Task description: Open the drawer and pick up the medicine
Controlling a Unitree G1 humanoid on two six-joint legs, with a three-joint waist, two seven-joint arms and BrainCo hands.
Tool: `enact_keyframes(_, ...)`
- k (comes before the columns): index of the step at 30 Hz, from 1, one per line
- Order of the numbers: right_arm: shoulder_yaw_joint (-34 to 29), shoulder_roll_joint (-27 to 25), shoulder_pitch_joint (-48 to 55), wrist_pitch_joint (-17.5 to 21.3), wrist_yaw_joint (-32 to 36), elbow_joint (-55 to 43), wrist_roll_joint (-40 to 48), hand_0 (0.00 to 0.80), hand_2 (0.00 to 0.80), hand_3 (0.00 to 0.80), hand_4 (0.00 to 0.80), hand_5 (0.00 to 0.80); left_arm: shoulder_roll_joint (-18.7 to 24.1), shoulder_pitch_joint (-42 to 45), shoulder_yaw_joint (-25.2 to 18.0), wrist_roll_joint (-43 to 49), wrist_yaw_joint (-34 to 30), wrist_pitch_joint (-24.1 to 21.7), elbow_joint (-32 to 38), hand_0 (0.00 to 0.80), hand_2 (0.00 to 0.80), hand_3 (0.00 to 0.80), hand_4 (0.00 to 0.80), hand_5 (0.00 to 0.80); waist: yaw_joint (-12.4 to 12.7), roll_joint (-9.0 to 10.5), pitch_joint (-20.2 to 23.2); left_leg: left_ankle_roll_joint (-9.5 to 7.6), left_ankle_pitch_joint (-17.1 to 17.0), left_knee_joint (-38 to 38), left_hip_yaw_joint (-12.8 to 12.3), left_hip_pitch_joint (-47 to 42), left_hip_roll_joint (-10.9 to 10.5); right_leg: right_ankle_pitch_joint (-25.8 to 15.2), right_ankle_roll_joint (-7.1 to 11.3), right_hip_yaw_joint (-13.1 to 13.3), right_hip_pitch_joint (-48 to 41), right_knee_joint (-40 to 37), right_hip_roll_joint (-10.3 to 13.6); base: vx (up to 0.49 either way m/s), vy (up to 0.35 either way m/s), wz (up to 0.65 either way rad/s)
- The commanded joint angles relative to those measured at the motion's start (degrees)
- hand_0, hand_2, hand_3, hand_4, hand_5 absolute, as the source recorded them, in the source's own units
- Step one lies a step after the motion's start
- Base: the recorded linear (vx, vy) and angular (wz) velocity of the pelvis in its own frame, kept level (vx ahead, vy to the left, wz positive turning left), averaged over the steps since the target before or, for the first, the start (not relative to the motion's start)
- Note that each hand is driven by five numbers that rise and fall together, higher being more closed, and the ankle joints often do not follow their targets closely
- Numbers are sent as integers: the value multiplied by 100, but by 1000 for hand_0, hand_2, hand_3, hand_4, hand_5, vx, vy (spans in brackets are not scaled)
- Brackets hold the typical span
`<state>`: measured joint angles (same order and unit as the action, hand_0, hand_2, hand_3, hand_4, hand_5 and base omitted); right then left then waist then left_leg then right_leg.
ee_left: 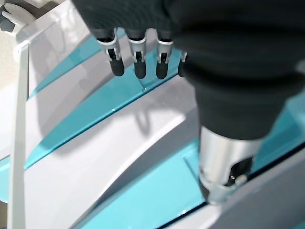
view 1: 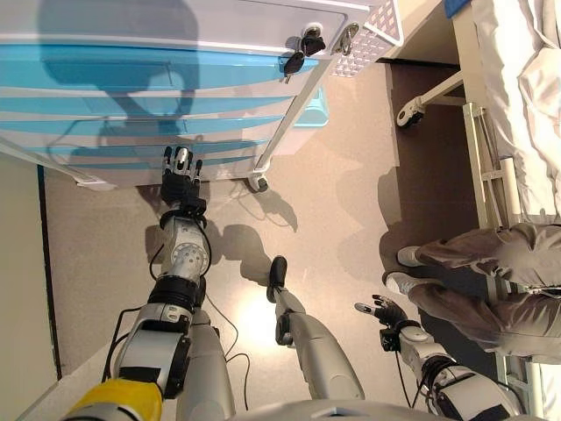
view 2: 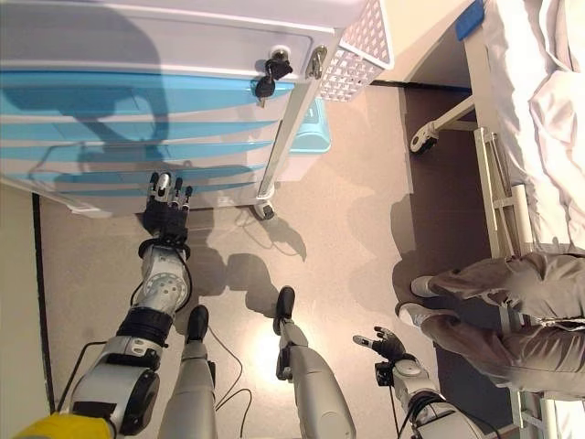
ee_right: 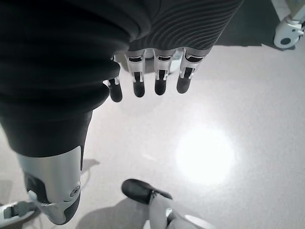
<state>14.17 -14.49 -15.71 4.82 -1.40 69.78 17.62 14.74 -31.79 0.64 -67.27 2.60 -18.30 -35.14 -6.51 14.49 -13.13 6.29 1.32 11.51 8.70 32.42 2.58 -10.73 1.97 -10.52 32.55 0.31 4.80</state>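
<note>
Left hand (view 1: 181,175) has fingers straight and relaxed, holding nothing, tips close to the lower blue drawer (view 1: 131,149) fronts of the white cabinet (view 1: 175,26); contact unclear. The drawers lie just ahead of it, long axis crosswise, all closed. Medicine not visible, presumably inside. Right hand (view 1: 386,311) hangs loosely open and empty, well apart, near a seated person's shoes (view 1: 405,270).

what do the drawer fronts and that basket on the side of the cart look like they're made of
The drawer fronts look like glossy turquoise plastic: smooth, with soft highlights and moulded white edges. The basket seems to be white perforated plastic or coated metal; its grid of holes shows, but the exact material is unclear.
</note>
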Motion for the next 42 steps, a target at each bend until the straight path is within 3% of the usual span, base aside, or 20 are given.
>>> enact_keyframes(1, 171, -120, 108, 147, -20, -24, 183, 0, 0, 0, 0, 0, 166, -29, -274, -189, -274, -236, 584, 0, 0, 0, 0, 0, 142, 39, -40, -346, -443, -329, 168, 159, -221, 692, 373, -195, -119, 628, -144, 0, 0, 0)
enact_keyframes(20, 43, -153, 267, 171, 58, 50, 43, 0, 0, 0, 0, 0, 164, 559, -318, -255, -595, -235, 1357, 0, 0, 0, 0, 0, 262, 65, -90, -360, -444, -334, 218, 64, -255, 643, 379, -235, -259, 583, -145, -3, -1, 1)
enact_keyframes(32, 29, -156, 323, 182, 93, 42, 25, 0, 0, 0, 0, 0, 379, 483, -442, -201, -564, -307, 1415, 0, 0, 0, 0, 0, 289, 153, -51, -363, -493, -427, 230, 9, -227, 635, 392, -249, -295, 561, -168, -2, -3, 1)
enact_keyframes(42, 40, -222, 309, 175, 104, 8, 18, 0, 0, 0, 0, 0, 642, 252, -469, -74, -498, -335, 1396, 0, 0, 0, 0, 0, 232, 98, -11, -382, -456, -411, 182, -5, -229, 610, 425, -190, -309, 558, -143, 0, 0, 0)
